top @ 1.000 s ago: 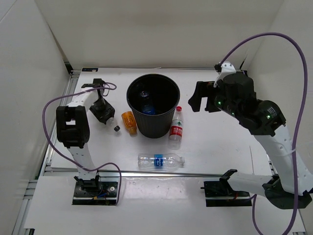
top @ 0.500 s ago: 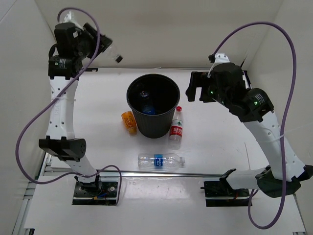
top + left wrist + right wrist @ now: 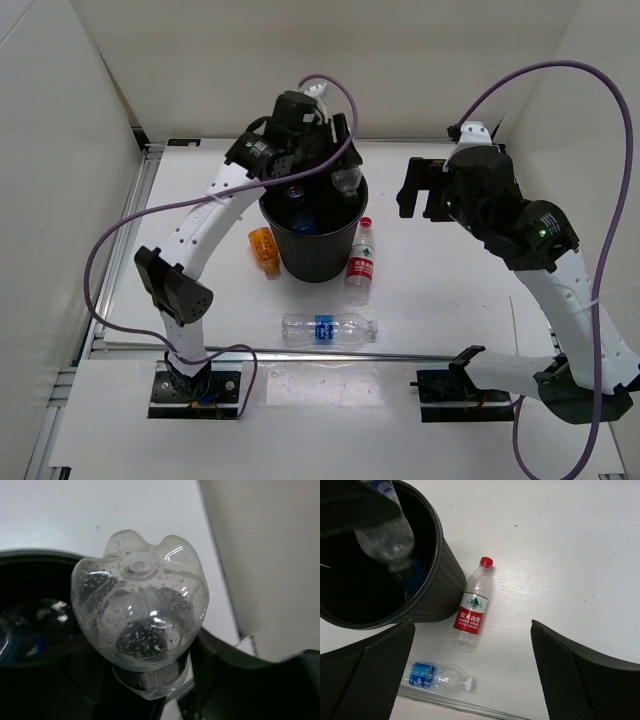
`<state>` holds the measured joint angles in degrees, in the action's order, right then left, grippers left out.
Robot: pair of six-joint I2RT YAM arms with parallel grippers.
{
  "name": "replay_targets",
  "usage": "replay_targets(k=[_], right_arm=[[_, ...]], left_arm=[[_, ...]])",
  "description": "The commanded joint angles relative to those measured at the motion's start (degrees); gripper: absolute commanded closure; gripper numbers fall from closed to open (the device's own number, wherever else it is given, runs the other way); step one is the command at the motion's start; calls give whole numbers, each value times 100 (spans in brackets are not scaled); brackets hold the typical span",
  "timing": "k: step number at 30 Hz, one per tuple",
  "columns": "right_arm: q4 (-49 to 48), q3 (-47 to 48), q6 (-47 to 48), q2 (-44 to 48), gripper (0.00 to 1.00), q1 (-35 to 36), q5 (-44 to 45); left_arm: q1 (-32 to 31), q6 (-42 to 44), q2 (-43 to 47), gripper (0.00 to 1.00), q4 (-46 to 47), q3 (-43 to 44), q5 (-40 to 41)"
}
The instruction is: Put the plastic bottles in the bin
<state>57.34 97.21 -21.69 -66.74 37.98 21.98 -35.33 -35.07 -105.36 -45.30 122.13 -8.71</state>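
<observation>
over the bin (image 3: 315, 262), my left jaws grip the clear bottle (image 3: 140, 610) round its body, likely light, slick and crushable, while my right jaws gape wide, empty

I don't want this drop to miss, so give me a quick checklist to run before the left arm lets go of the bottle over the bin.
1. Held bottle over the bin mouth: ok.
2. Held bottle between the left fingers: ok.
3. Bin upright: ok.
4. Right gripper open and clear of the bin: ok.
5. Nothing blocking the bin mouth: ok.
6. All bottles binned: not ok; red-label, blue-label and orange lie outside it.
</observation>
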Motion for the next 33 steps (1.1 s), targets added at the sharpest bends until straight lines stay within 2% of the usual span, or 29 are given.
replay_targets(k=[1, 3, 4, 5, 9, 11, 14, 15, 16, 17, 19, 20, 21, 24, 27, 33], right_arm=[[-39, -35, -37, 135, 0, -10, 272], [-39, -88, -89, 135, 0, -10, 272], [-39, -88, -89, 135, 0, -10, 272], [-39, -140, -89, 135, 0, -10, 272], [-39, -281, -89, 135, 0, -10, 394], [-39, -413, -229, 135, 0, -10, 500], [23, -465, -300, 21, 0, -10, 580], [84, -466, -353, 21, 0, -10, 580], [84, -466, -353, -49, 0, -10, 580], [84, -414, -353, -50, 0, -10, 510], [84, -352, -353, -102, 0, -10, 509], [84, -352, -353, -155, 0, -10, 457], [84, -291, -353, -155, 0, -10, 457], [84, -237, -300, -155, 0, -10, 457], [84, -237, -300, -208, 0, -10, 352], [84, -185, -195, -208, 0, -10, 246]], left_arm=[[-166, 448, 175, 25, -470, 205, 1019], [-229, 519, 69, 17, -865, 408, 1396], [-229, 588, 68, 6, -945, 574, 1459], [-229, 589, 7, 0, -1007, 663, 1521], [-229, 721, 77, 0, -1191, 882, 1960], [-229, 625, 314, 0, -1437, 883, 2626], [235, 55, 1024, 0, -1491, 52, 3436], [411, -112, 1218, 0, -1491, -735, 3437], [604, -427, 1394, 0, -1491, -1160, 3333], [1024, -535, 1691, 0, -1438, -1948, 3167], [1483, -826, 1904, 0, -1324, -2673, 2719], [1886, -826, 2097, 0, -1202, -3024, 2212], [2055, -913, 2194, 0, -887, -3681, 1989], [2627, -862, 2485, 0, -122, -4746, 971], [2777, -311, 2310, 0, 651, -5075, 275], [2935, 290, 1633, 0, 1321, -5208, -789]])
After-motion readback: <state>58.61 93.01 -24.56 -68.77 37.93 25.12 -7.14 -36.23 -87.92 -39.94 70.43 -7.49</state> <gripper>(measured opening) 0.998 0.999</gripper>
